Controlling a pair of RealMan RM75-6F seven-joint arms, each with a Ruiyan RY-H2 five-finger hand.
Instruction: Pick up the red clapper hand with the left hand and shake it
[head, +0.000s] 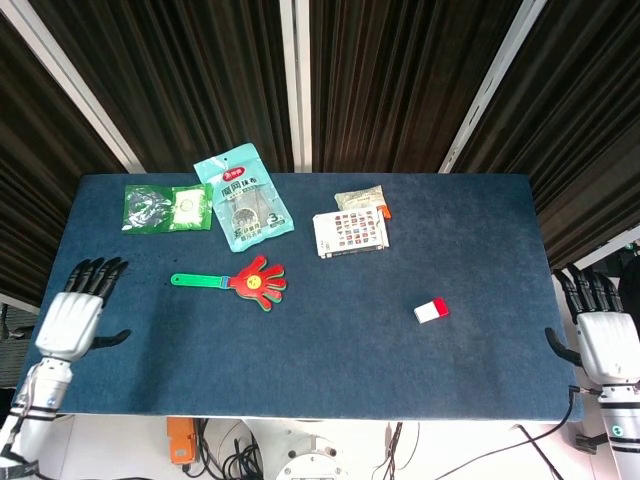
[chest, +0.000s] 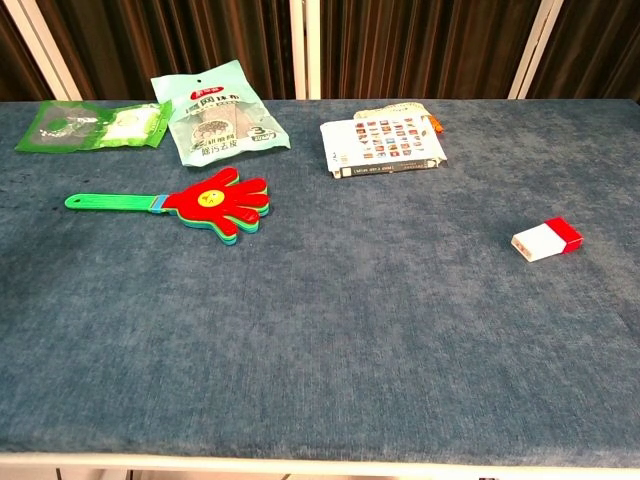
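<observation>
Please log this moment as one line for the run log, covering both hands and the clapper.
left hand: open, over table's left edge | right hand: open, off right edge | red plastic clapper hand with green handle: flat on blue table, untouched

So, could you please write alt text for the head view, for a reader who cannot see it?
A red clapper hand with a green handle lies untouched on a blue table, while the open left hand hovers over the table's left edge. The open right hand waits beyond the right edge; packets, a card and a small red-and-white box lie around.
</observation>
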